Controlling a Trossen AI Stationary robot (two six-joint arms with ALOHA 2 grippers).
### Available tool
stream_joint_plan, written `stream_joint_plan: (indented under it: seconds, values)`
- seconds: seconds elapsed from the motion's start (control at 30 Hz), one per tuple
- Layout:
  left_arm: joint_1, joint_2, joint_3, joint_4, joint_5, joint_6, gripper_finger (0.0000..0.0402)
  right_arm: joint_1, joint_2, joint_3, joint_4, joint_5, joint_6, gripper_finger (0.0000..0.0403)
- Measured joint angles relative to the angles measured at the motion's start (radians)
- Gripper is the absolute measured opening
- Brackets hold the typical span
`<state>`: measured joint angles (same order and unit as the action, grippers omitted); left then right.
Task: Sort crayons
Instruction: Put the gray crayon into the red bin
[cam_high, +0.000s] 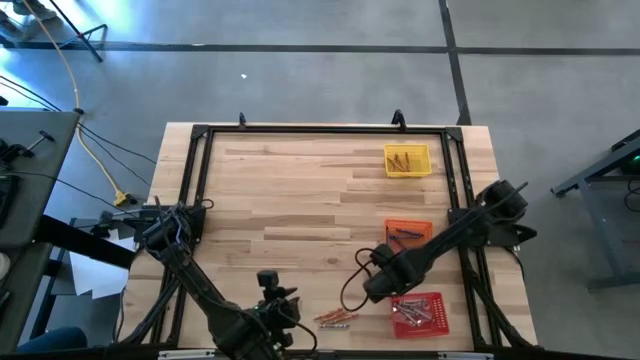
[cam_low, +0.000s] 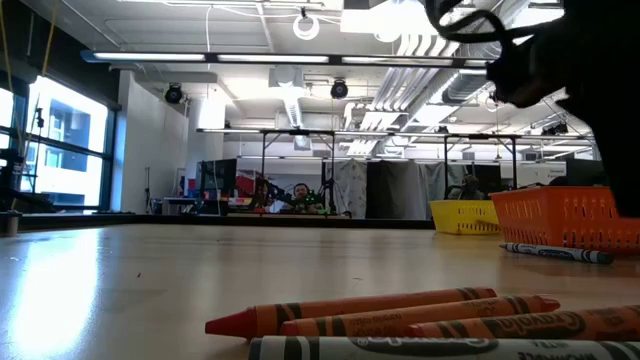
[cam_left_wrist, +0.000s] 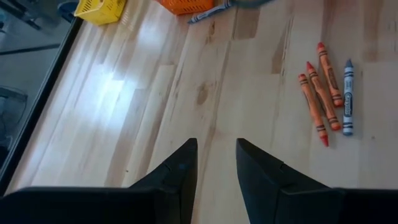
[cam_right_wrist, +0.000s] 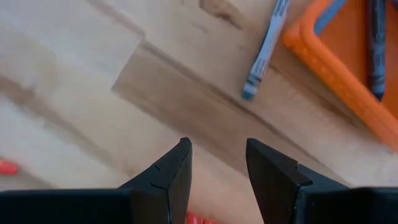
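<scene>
At the near edge of the bench (cam_high: 300, 190) we see the left end effector (cam_left_wrist: 214, 180) raised well above the wood with its fingers a little apart and nothing between them; just to its right lies a small cluster of loose crayons (cam_high: 336, 319), three orange ones (cam_left_wrist: 320, 87) side by side and a grey one (cam_left_wrist: 347, 96) touching their far side, all flat on the wood; in the low view these same sticks fill the foreground. Beside them, also at the near edge, sits the red mesh tray (cam_high: 443, 318) with several crayons inside; the right end effector (cam_right_wrist: 217, 171) hovers between that tray and the orange mesh tray (cam_high: 390, 226) farther back, its fingers partly open and empty above bare wood. A blue crayon (cam_right_wrist: 266, 50) lies on the bench just outside the orange tray's rim, and we make out more dark blue sticks within that tray; farthest off, near the back right corner, the yellow mesh tray (cam_high: 425, 151) holds a few orange crayons.
</scene>
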<state>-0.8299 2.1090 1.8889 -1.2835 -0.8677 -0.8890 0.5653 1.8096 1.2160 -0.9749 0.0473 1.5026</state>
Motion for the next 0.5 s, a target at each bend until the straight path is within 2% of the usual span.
stream_joint_plan:
  seconds: [0.27,0.5]
  values:
    - [0.000,0.000,0.000,-0.001,-0.011,0.000,0.0096,-0.051,0.024,-0.001,0.015,0.016,-0.085,0.0146]
    - [-0.006,0.000,0.000,-0.002,-0.011,0.001,0.0096,-0.075,0.024,-0.001,0.012,0.005,-0.086,0.0146]
